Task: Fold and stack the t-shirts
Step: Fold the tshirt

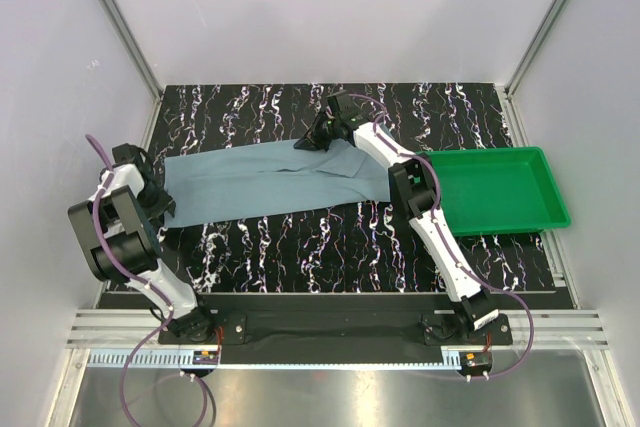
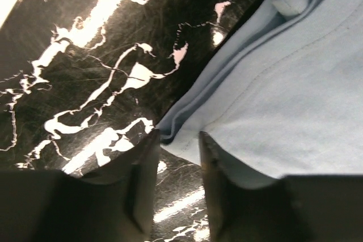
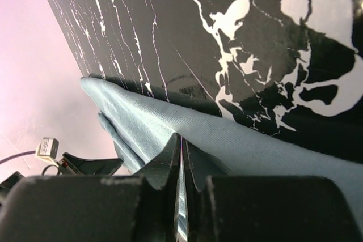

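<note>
Top cam: shirt [image 1: 270, 182] lies spread out across the table [image 1: 300, 247], tray [image 1: 490, 153] off to its right. Left gripper [image 1: 158, 197] sits at the shirt's left edge, right gripper [image 1: 318, 135] at its far edge. Left wrist: jaws apart, shirt hem poking in between the tips. Right wrist: jaws pinched together on a raised ridge of shirt.

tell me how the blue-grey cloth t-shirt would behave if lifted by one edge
The dusty blue-grey cloth t-shirt is probably floppy: it lies flat with soft creases. Lifted, it likely drapes, as the ridge rising to the right pincer suggests. Pushed, it may bunch on the black marbled table rather than slide whole.
</note>
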Robot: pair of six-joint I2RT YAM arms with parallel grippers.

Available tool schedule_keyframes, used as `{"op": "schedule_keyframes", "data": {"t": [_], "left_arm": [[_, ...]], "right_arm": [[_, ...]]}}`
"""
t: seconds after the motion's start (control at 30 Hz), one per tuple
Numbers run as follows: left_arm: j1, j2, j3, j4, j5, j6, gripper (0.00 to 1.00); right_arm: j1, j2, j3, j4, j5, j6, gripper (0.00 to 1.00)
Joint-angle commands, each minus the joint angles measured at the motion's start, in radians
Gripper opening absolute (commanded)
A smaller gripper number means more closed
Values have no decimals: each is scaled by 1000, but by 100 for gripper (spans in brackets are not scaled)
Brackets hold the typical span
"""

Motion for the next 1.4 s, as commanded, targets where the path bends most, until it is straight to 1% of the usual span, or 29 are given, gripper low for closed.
{"op": "schedule_keyframes", "data": {"t": [0.0,0.1,0.17,0.37,0.63,0.77,0.8,0.87,0.93,1.0,1.13,1.37], "left_arm": [[1,-59,26,12,-54,12,46],[3,-59,26,15,-57,12,48],[3,-50,31,16,-48,13,48],[3,-16,31,53,-13,19,38],[1,32,49,56,3,21,36],[3,18,46,48,-4,25,26],[1,7,46,42,-17,19,17],[3,-10,48,35,-20,12,9],[1,-54,41,25,-39,3,7],[0,-94,35,10,-63,-7,3],[1,-137,15,-2,-91,-30,0],[1,-146,-18,-90,-177,-109,0]], "right_arm": [[-9,13,0,-18,40,23,9],[-11,10,-5,-17,38,21,9],[-9,10,-6,-18,38,17,9],[-11,10,-11,-24,33,17,8],[-9,10,-2,-32,41,24,7],[-9,9,-3,-35,47,26,7],[-8,10,-2,-35,47,32,7],[-9,13,-2,-44,50,38,6],[-8,15,-5,-47,52,49,5],[-11,15,-5,-66,61,56,4],[-11,19,-6,-99,72,72,2],[-18,24,-20,-119,76,110,1]]}}
